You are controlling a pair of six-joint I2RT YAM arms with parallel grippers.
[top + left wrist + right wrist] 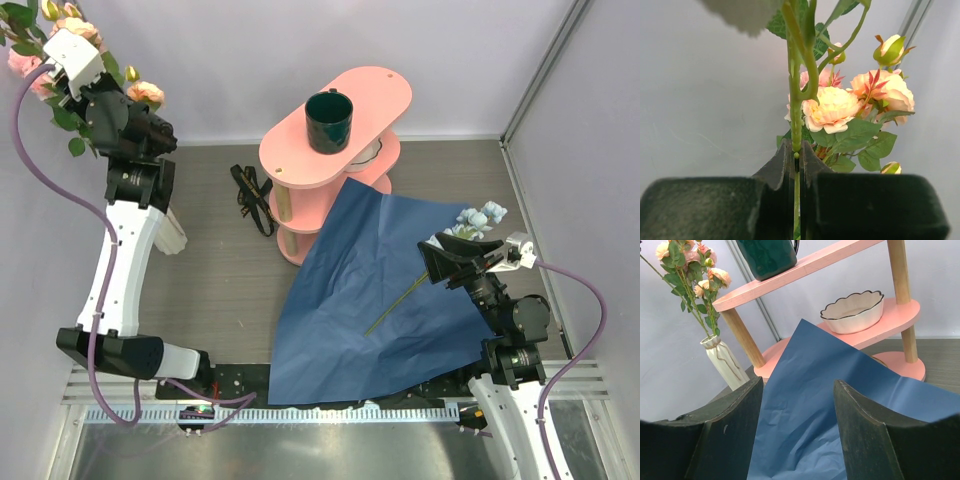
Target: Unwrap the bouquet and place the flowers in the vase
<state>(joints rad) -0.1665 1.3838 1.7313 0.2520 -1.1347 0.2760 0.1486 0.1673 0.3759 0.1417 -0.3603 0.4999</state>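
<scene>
Most of the flowers [692,275] already stand in the vase [722,362] at the worktop's far left. My left gripper [796,160] is clenched on one green stem, a grip only its own wrist view shows. What remains is the pale-blue flower [482,214] lying on the spread wrapping paper [340,310]. My right gripper [797,390] hovers there, released. Only the right wrist view shows the vase plainly.

Blues, pinks, greens on my screens.
I see a plain deep-blue wrapping paper sheet [370,300], a pastel-pink three-tier shelf [385,95], a dark green mug [330,135], peach-and-pink artificial roses [832,107] with green leaves, a cream-white ribbed vase [725,362], and a white bowl [852,320] edged in black.
</scene>
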